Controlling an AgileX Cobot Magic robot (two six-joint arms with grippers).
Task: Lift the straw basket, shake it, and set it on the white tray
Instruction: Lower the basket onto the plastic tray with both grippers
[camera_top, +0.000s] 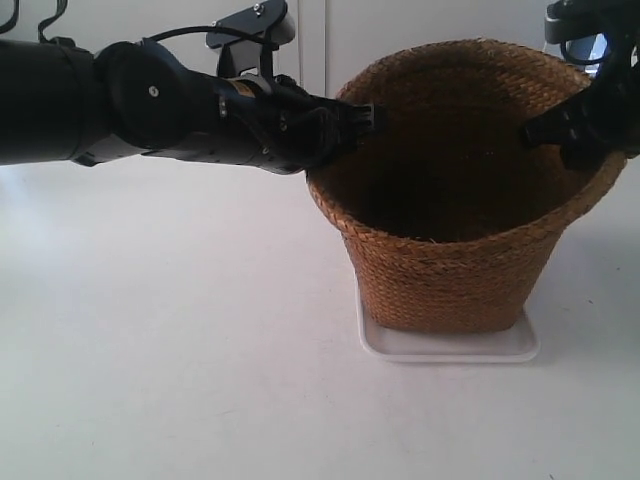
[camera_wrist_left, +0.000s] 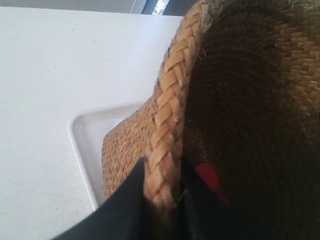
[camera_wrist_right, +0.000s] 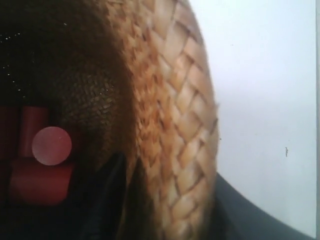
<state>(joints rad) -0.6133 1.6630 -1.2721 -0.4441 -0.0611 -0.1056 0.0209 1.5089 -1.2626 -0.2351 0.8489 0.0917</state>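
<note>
Golden-brown braided straw basket (camera_top: 450, 270) sits on the glossy white rectangular tray (camera_top: 450, 348). Your left gripper (camera_wrist_left: 162, 175) pinches its rim; the right gripper (camera_wrist_right: 169, 170)'s hold is unclear. Next, let go.

White table (camera_top: 150, 350); white tray (camera_top: 440, 351) flat on it, toward exterior view's right.

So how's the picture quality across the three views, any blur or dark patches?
Exterior view: fairly sharp, but the straw basket is deep shadow inside against a bright table. Left wrist view: braided rim crisp, interior dark. Right wrist view: soft and blurred, red objects fuzzy, table washed out.
</note>
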